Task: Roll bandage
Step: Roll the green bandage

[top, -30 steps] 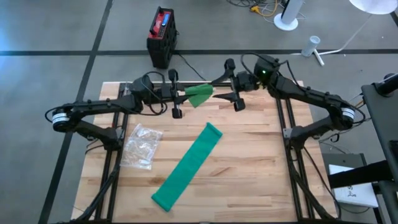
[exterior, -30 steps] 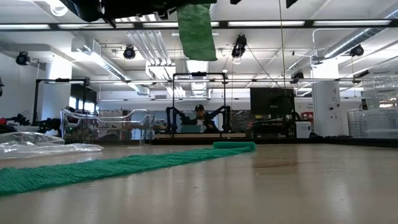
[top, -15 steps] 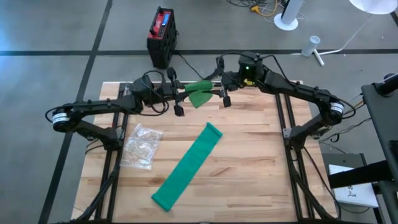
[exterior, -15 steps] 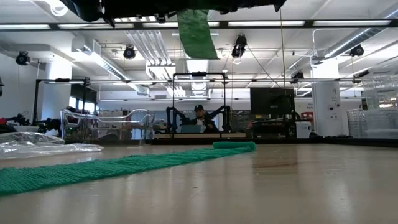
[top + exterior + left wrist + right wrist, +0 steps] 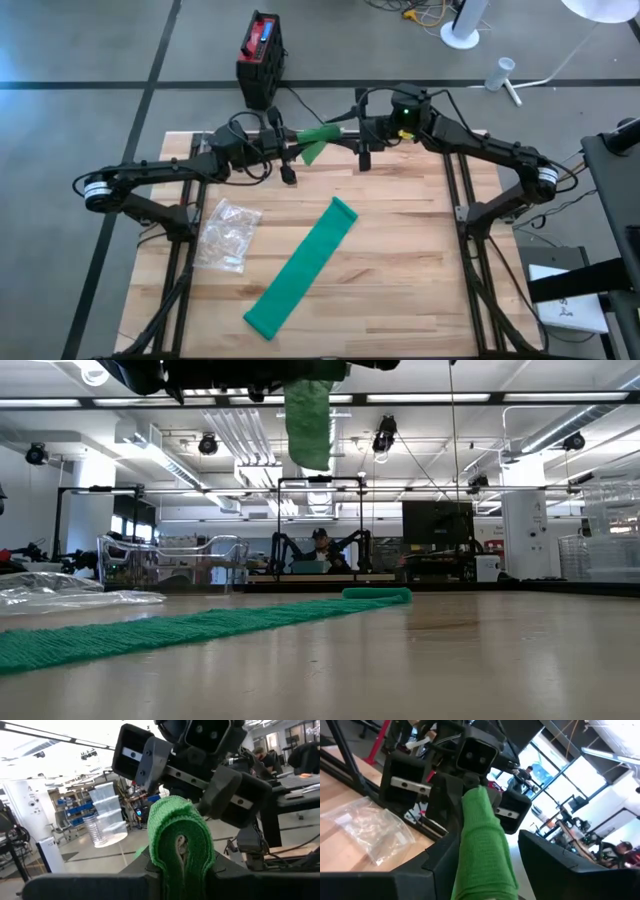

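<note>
Bright overhead ceiling lights (image 5: 420, 398), soft shadows, blurred wrist-view foregrounds.

A pale wooden desk (image 5: 400, 270) stands on a grey floor (image 5: 90, 50) crossed by dark lines. At eleven o'clock beyond the desk sits a black-and-red box (image 5: 260, 58); at one o'clock, a white round stand base (image 5: 461, 38). Level across the desk, a hall shows ceiling strip lights (image 5: 410, 398), a white pillar (image 5: 522, 535) and a seated person (image 5: 320, 548).
</note>
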